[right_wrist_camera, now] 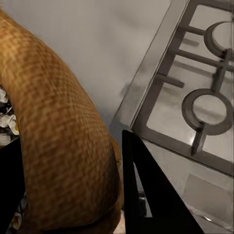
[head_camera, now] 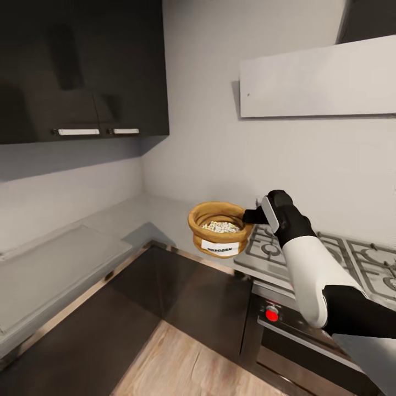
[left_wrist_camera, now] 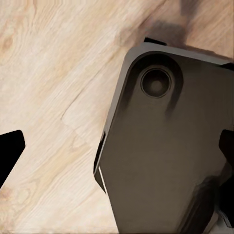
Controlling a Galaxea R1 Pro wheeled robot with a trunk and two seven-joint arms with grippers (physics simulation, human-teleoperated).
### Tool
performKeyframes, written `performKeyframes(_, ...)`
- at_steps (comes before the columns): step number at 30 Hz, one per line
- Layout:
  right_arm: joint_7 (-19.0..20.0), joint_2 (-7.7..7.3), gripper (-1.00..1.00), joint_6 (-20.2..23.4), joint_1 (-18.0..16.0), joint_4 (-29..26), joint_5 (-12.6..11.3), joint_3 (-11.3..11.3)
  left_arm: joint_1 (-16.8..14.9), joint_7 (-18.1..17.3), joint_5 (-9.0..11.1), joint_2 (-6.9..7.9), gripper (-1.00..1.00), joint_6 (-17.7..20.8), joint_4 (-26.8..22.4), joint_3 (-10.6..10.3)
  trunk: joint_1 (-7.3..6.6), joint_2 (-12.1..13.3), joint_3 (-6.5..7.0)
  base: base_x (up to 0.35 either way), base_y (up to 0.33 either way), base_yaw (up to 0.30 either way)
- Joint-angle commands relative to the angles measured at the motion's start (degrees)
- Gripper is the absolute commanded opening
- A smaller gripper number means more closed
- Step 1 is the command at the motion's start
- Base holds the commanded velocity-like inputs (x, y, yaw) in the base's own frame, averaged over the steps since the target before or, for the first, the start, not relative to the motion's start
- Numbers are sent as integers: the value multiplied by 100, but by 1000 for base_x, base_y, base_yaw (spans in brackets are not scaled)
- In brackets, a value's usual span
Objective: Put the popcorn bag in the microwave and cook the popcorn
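The mustard-tan popcorn bag (head_camera: 219, 228) with its white label hangs in the air over the corner of the grey countertop (head_camera: 137, 212), beside the stove. Small whitish popcorn (head_camera: 221, 226) pieces lie inside it. My right gripper (head_camera: 251, 215) is shut on the bag's thick rolled rim from the right. In the right wrist view the woven rim (right_wrist_camera: 63, 146) sits between the two dark fingers (right_wrist_camera: 151, 195) of the gripper (right_wrist_camera: 73, 195), with some popcorn (right_wrist_camera: 7, 122) beside it. My left gripper (left_wrist_camera: 122, 156) points down at the wooden floor, fingers wide apart and holding nothing. The microwave is out of view.
A gas hob (head_camera: 330, 256) with steel grates lies right of the bag, over a black oven with a red knob (head_camera: 271, 314). Dark wall cabinets (head_camera: 82, 71) hang at upper left, a pale hood (head_camera: 319, 82) at upper right. My dark base (left_wrist_camera: 165, 146) stands on the wooden floor (left_wrist_camera: 53, 73).
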Motion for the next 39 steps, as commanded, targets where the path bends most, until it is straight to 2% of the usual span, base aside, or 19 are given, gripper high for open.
performKeyframes(1, -47, 4, -100, 18, -5, -2, -23, -20, 2, 62, 27, -8, 100, -9, -9, 4, -3, -6, -7, -350, 0, 0)
performKeyframes(9, -58, -9, -100, 18, -5, -5, 13, -34, 2, 119, -36, -97, 100, -5, -9, -13, -3, -6, -7, -350, 0, 0)
performKeyframes(39, -54, 15, -100, 18, -5, -49, 40, -7, 2, 111, -54, -103, 100, -2, -9, -31, -3, -6, -7, -350, 0, 0)
